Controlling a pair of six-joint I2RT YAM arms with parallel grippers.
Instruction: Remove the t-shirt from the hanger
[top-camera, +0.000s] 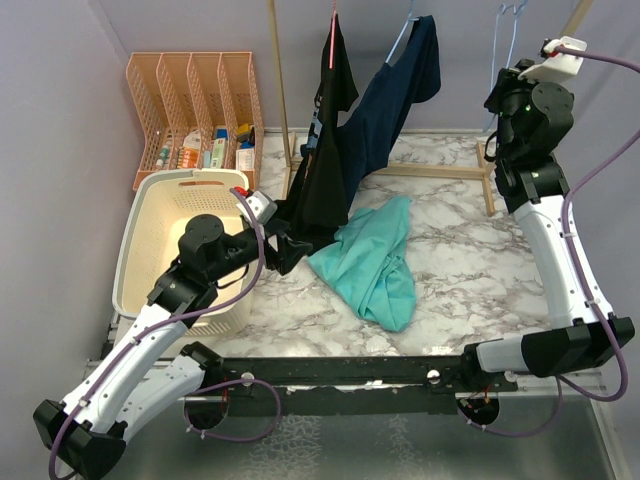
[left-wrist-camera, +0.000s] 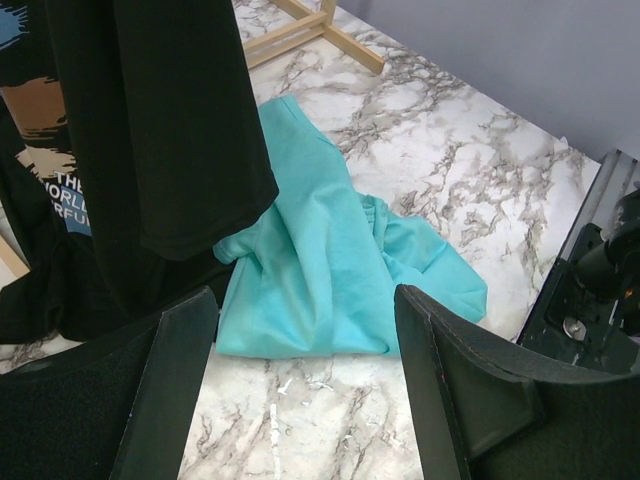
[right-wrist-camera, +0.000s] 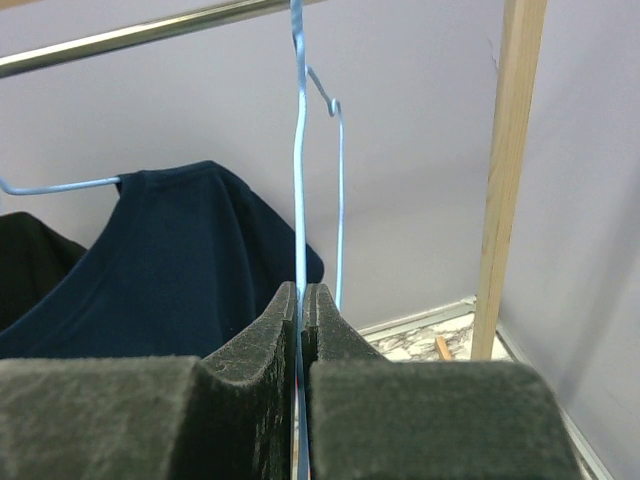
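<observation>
Top view: a black t-shirt (top-camera: 325, 180) and a navy t-shirt (top-camera: 395, 100) hang at the back; a teal t-shirt (top-camera: 375, 260) lies crumpled on the marble surface (top-camera: 470, 250); the left hand (top-camera: 288, 250) sits at the black hem. Left wrist view: its jaws stand wide, gripping nothing, with the black sleeve just ahead. Right wrist view: the right hand (right-wrist-camera: 302, 300) is clamped on a light-blue wire hanger (right-wrist-camera: 298, 150); the navy t-shirt hangs behind it.

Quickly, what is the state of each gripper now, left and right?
Left gripper: open, holding nothing.
Right gripper: closed on the blue wire hanger.
</observation>
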